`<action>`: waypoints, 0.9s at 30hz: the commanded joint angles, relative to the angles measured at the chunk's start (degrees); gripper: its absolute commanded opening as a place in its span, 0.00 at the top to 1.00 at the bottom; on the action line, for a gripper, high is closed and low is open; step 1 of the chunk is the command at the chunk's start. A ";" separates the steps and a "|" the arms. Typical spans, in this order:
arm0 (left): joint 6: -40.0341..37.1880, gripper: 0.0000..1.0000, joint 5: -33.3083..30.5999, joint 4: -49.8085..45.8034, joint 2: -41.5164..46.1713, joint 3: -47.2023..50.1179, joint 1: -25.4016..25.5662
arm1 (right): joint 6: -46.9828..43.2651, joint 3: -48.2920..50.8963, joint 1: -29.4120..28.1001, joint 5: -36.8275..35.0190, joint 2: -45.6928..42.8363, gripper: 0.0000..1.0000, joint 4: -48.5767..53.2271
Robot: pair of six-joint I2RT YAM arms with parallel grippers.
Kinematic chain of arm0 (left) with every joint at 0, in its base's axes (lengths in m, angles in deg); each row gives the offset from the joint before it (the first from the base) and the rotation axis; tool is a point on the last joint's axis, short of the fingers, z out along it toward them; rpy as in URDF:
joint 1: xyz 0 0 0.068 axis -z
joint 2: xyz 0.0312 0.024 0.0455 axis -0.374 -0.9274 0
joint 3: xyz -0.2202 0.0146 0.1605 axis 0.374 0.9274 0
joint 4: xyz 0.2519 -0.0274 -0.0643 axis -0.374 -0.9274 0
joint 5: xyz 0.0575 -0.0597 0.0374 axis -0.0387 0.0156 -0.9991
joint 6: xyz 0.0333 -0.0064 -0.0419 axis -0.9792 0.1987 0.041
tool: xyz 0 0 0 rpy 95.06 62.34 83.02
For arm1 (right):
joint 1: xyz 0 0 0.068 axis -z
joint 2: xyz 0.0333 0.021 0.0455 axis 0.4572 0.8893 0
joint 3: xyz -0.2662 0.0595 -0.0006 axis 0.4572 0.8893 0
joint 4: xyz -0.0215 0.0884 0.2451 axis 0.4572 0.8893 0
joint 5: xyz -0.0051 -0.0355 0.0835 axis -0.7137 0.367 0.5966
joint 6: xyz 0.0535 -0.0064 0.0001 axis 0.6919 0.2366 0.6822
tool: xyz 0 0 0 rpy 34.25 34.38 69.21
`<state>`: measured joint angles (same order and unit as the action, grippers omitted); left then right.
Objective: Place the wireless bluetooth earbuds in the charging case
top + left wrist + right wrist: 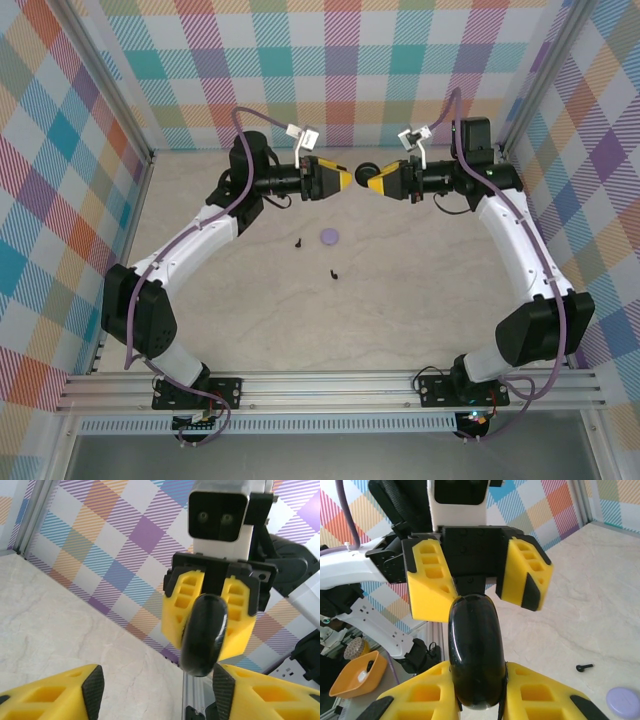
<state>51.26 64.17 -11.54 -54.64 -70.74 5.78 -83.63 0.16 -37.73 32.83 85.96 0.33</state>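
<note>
Hands of the two arms meet nose to nose in the upper middle of the top view, above the far part of the desk (420, 300). The right hand (372, 182) is clenched on a black charging case (366, 169). In the right wrist view its two yellow fingers (535, 690) press on the glossy, rounded body from both sides. The case stands on its edge there and rises to the middle of the frame.

The left hand (343, 180) is released. In the left wrist view its fingers, yellow with dark pads (93, 685), stand wide apart in the lower corners of the frame. The lower end of the case hangs between them, closer to the pad on the right side; if it touches that pad I cannot tell. In the right wrist view the same left fingers show behind the case, spread wider than the case is.

A black earbud (299, 242) lies on the desk below the hands in the top view, just left of a round lilac case (329, 236) that lies flat. A second black earbud (333, 272) lies a little lower, near the centre of the frame. Both are well apart from the hands and outside any case. In the right wrist view one black earbud shows at the lower right, near the lilac case in the bottom right corner. Plaid walls (60, 150) in many colours stand around the desk.
</note>
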 commanded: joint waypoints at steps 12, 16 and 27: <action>-7.40 0.44 1.86 -3.56 2.13 -2.57 3.19 | -3.42 -3.76 -1.08 3.77 2.51 0.88 4.76; -7.27 0.49 2.21 -3.80 1.33 -3.75 3.50 | -4.48 -4.18 -1.60 3.95 2.68 0.87 6.07; -8.36 0.58 3.37 -6.20 -0.06 -6.10 4.24 | -4.78 -4.44 -1.79 3.68 2.68 0.87 6.51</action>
<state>44.35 65.92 -16.44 -54.11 -74.63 9.28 -86.40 -2.39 -39.22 34.32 87.86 6.06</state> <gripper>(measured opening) 0.426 0.207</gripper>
